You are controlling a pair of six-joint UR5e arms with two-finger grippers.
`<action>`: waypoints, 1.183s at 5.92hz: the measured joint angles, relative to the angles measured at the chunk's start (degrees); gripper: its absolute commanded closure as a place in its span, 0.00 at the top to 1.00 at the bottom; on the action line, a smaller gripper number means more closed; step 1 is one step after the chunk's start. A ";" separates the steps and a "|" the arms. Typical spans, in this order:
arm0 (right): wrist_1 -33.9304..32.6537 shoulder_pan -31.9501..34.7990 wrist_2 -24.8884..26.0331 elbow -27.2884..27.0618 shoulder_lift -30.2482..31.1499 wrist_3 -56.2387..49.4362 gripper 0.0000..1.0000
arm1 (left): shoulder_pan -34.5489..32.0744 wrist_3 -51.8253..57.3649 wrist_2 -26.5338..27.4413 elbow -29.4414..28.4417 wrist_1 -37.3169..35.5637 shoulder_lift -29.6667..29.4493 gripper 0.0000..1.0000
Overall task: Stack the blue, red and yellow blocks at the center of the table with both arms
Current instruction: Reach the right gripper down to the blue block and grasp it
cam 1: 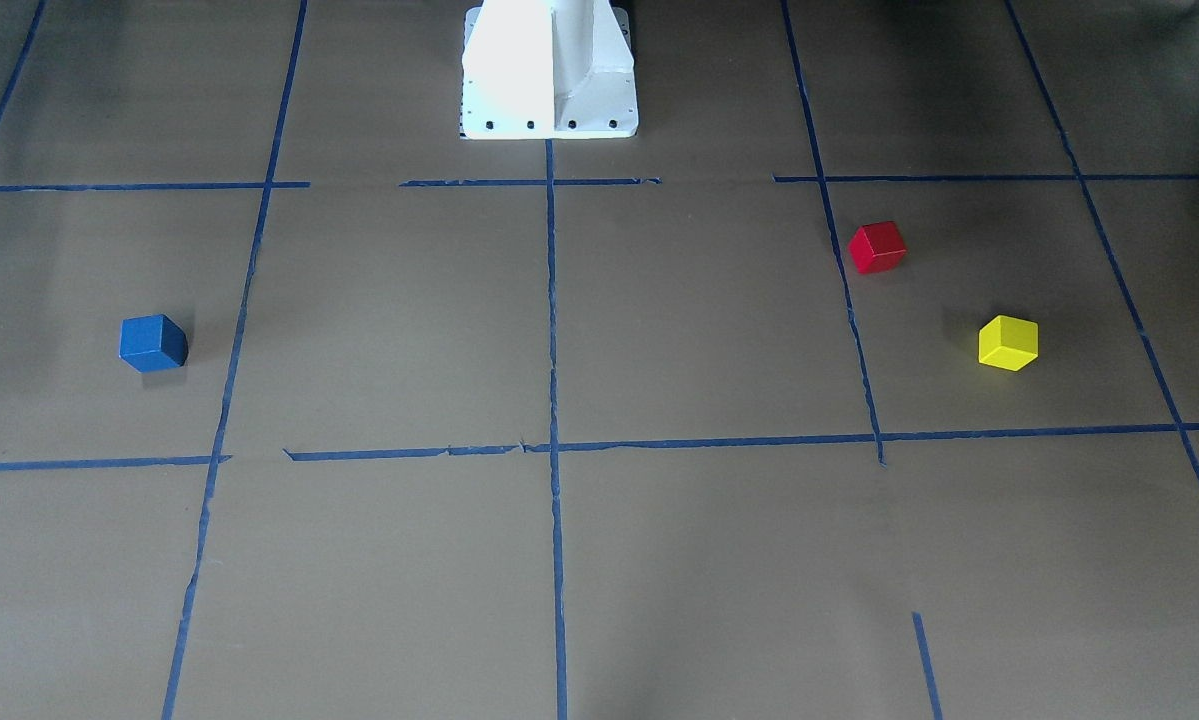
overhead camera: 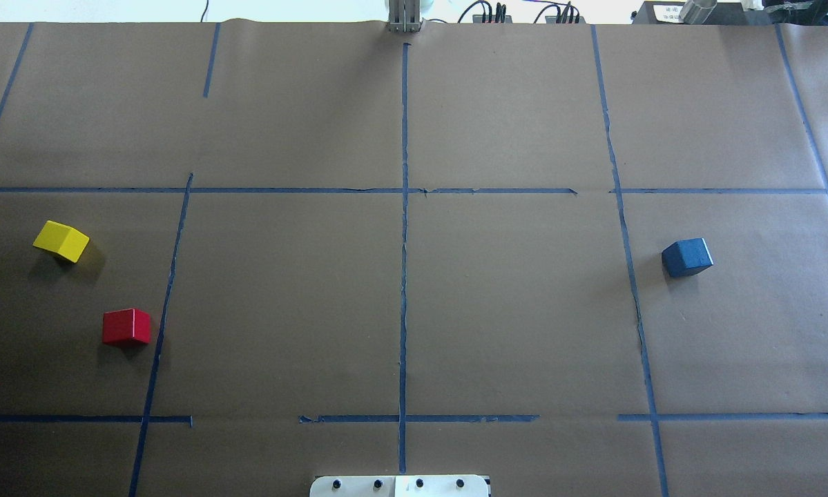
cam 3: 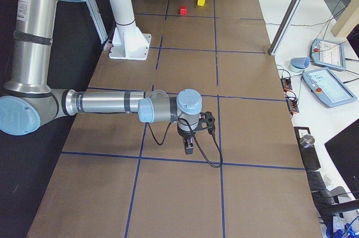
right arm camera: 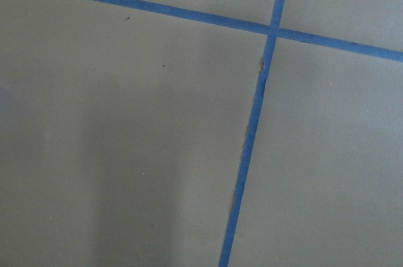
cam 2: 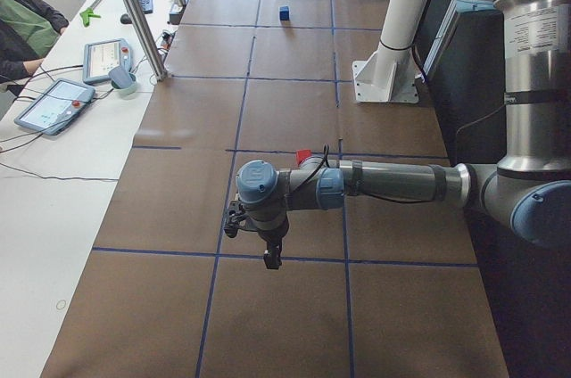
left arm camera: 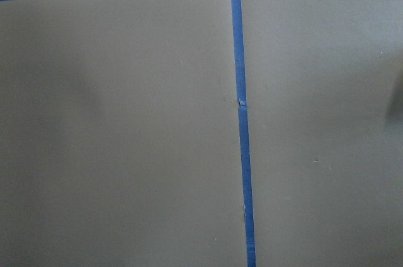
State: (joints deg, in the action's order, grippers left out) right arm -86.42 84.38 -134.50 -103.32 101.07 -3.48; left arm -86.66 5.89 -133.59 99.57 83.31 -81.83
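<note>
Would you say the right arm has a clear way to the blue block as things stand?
Probably yes: the blue block stands alone on the robot's right half of the table, nothing near it, and the right gripper hangs above that half.

Left gripper and right gripper point down, opening unclear.

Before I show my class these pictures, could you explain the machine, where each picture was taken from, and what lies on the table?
This robot has two jointed arms, each ending in a two-finger hand. Two pictures look down on the brown paper-covered table, one from above the robot's own side and one facing the robot; two look along it from its ends; two wrist cameras show only paper and blue tape. A small blue cube sits on the robot's right, a small red cube and a small yellow cube on its left. The left hand and right hand hold nothing.
</note>
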 measured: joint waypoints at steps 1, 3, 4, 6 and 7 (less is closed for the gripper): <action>0.84 -0.50 0.02 -0.05 -0.03 0.02 1.00 | 0.07 0.06 0.00 -0.05 0.01 -0.02 1.00; 5.70 -4.90 -0.22 -0.46 -2.64 0.25 1.00 | 0.15 0.17 0.00 -0.09 -0.09 -0.08 1.00; 7.89 -9.55 -0.18 -0.41 -5.73 3.26 1.00 | 0.17 0.18 -0.03 -0.06 -0.06 -0.09 1.00; 13.23 -20.27 2.51 -0.59 -11.04 26.11 1.00 | 0.18 0.18 -0.04 0.00 0.00 -0.09 1.00; 16.55 -25.94 6.89 -0.47 -12.26 36.15 1.00 | 0.18 0.18 -0.07 0.00 0.01 -0.09 1.00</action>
State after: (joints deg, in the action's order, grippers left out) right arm -69.87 58.44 -127.61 -103.79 88.81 32.67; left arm -86.49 6.07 -133.66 99.57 83.32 -81.91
